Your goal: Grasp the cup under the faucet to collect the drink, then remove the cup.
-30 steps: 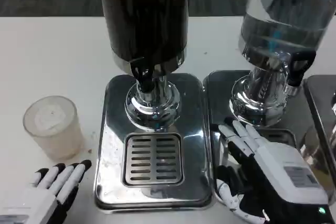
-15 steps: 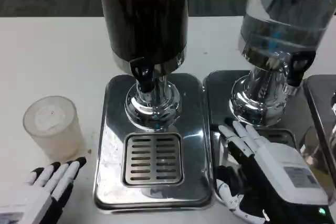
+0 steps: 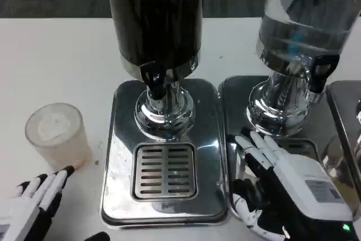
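Note:
A frosted plastic cup [image 3: 57, 136] stands upright on the white table, left of the dark drink dispenser [image 3: 155, 21]. The dispenser's black faucet [image 3: 154, 81] hangs over the slotted drip grate [image 3: 164, 171], which has nothing on it. My left hand [image 3: 32, 203] lies open at the bottom left, fingers straight, their tips just below the cup's base. My right hand [image 3: 282, 184] rests open on the neighbouring steel tray, fingers stretched toward the clear dispenser's base.
A clear water dispenser [image 3: 307, 26] with its own black tap [image 3: 317, 77] stands on a second steel tray [image 3: 240, 91] at the right. Another steel tray edge [image 3: 344, 117] shows at the far right. White table surface [image 3: 51, 60] extends left and behind the cup.
My left hand has slid left toward the picture's edge, its fingertips now pointing at the cup's base. The right hand and the cup have stayed put.

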Controlling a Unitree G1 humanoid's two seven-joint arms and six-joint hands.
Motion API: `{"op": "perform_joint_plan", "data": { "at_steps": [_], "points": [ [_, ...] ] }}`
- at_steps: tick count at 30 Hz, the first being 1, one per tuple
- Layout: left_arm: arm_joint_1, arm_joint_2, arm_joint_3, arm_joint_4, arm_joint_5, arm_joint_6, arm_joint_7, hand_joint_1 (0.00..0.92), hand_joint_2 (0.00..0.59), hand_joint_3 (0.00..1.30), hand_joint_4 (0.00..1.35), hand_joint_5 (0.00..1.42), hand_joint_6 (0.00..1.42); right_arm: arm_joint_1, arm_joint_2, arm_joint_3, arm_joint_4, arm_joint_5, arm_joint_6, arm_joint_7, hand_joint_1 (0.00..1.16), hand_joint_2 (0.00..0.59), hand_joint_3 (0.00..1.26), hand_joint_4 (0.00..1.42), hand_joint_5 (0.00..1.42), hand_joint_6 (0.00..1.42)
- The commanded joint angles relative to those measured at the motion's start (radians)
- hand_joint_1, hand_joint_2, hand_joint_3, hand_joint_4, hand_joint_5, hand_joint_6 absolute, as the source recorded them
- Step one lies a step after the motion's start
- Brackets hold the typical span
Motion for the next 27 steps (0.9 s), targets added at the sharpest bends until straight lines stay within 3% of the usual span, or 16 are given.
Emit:
{"op": "perform_joint_plan", "data": {
  "at_steps": [1, 14, 27],
  "points": [
    [-0.025, -0.005, 0.014, 0.033, -0.027, 0.03, 0.002, 0.0, 0.092, 0.0, 0.0, 0.0, 0.0, 0.007, -0.003, -0.003, 0.004, 0.007, 0.009, 0.007, 0.53, 0.586, 0.1, 0.0, 0.0, 0.07],
    [-0.108, -0.02, 0.021, 0.113, -0.066, 0.088, 0.015, 0.0, 0.068, 0.0, 0.0, 0.0, 0.0, -0.001, -0.005, -0.003, 0.007, 0.008, 0.009, 0.011, 0.52, 0.586, 0.1, 0.0, 0.0, 0.08],
    [-0.129, 0.001, 0.032, 0.141, -0.077, 0.105, 0.006, 0.0, 0.052, 0.0, 0.0, 0.0, 0.0, -0.004, 0.003, 0.005, 0.016, 0.009, 0.011, 0.01, 0.51, 0.586, 0.1, 0.0, 0.0, 0.08]
  ]
}}
